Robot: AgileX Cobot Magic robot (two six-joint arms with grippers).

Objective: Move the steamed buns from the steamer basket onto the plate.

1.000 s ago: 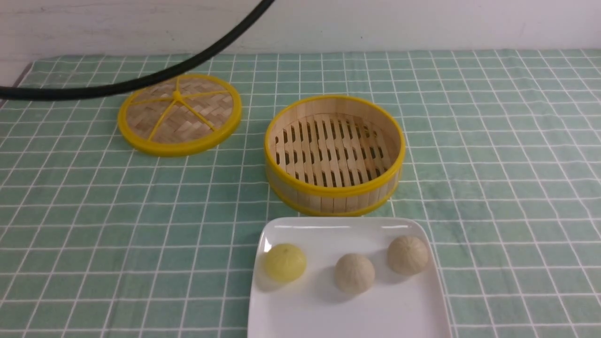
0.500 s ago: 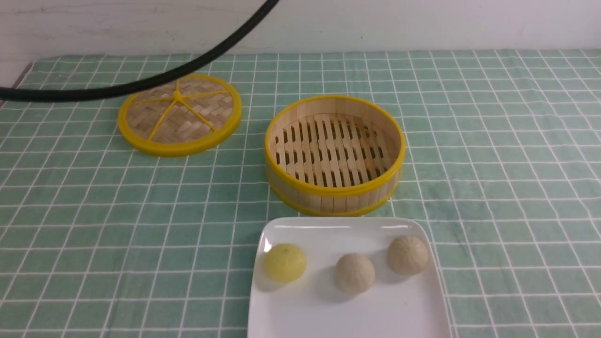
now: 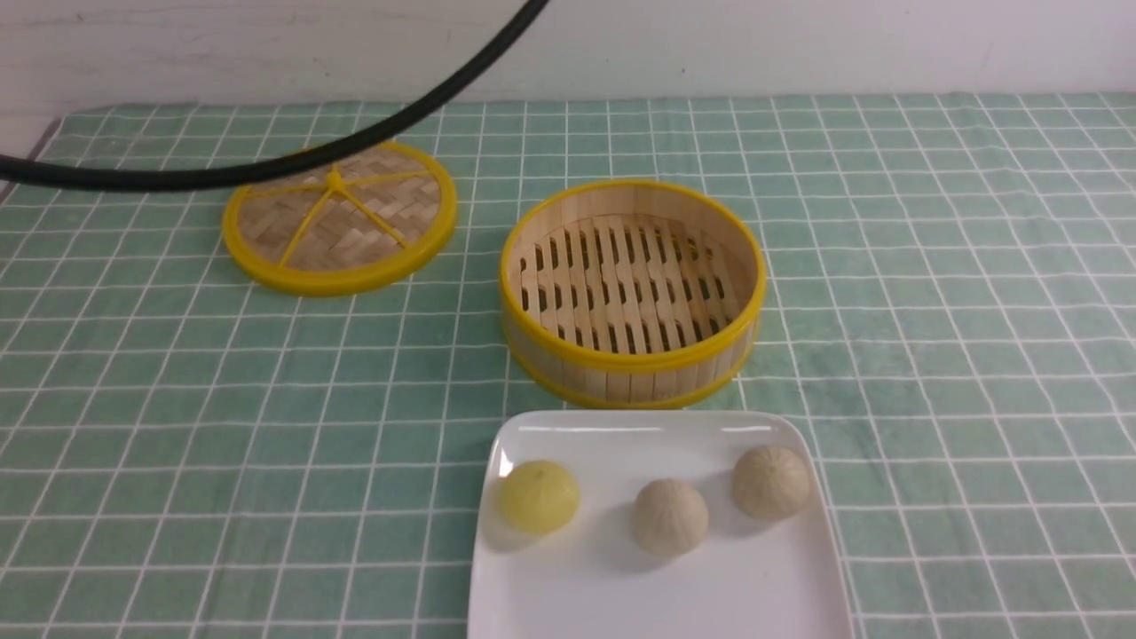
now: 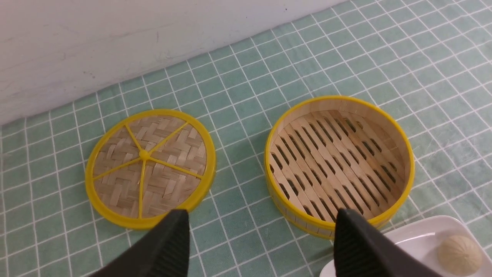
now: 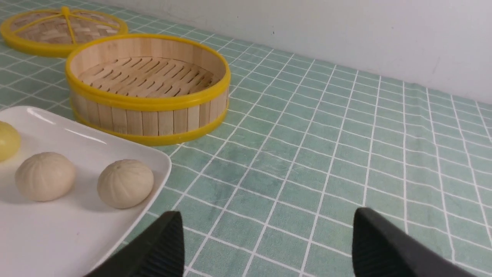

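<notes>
the green checked tablecloth (image 3: 932,266) runs past every edge of the front view but the top. the white plate (image 3: 657,603) lies nearest, its near side cut off by the frame. just behind it stands the steamer basket (image 3: 632,368), empty. the woven lid (image 3: 337,222) lies flat to the left, a black cable (image 3: 266,166) crossing its far rim. all three steamed buns (image 3: 670,516) sit on the plate, apart from each other. the left gripper (image 4: 261,227) and right gripper (image 5: 267,223), unseen from the front, both gape wide, holding nothing.
</notes>
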